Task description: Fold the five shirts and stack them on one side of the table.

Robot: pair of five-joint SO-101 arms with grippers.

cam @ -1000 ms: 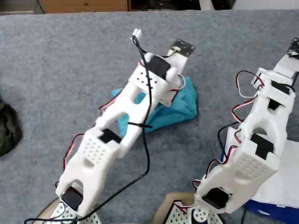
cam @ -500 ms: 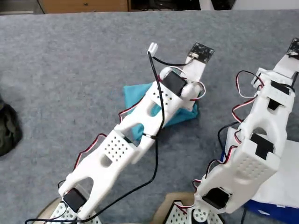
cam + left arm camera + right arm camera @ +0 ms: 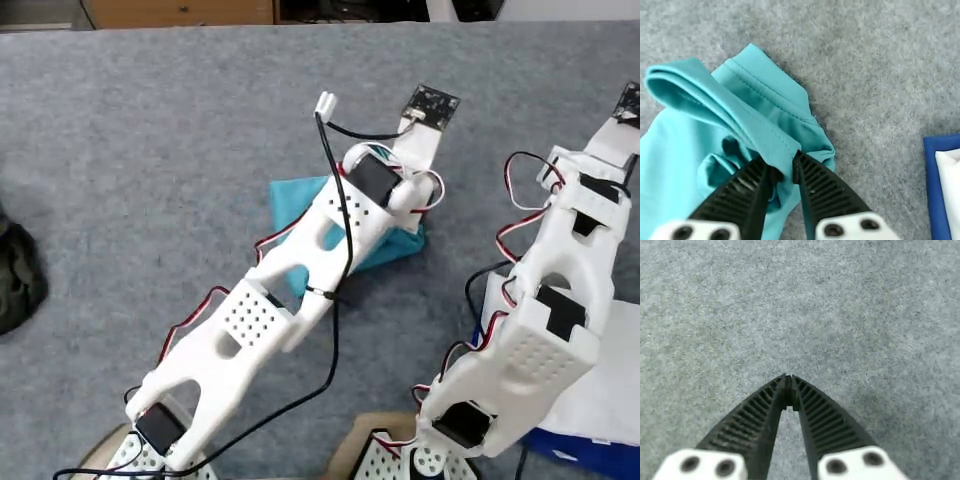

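Left gripper (image 3: 785,162) clamped on a raised fold of the teal shirt (image 3: 700,125), crumpled in a heap at the middle of the table (image 3: 150,130) beneath that arm. Right gripper (image 3: 788,385) at the far right, tips together over the grey surface. At the near right edge, a blue-and-white pile (image 3: 600,410), possibly folded shirts, apart from the teal one.

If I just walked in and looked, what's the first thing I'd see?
Most likely the bright teal shirt, lying crumpled in the middle of the grey table. The left gripper is pinching a fold of it, and that gripper's white arm stretches right across the shirt. The right gripper is shut with nothing in it, above bare grey table.
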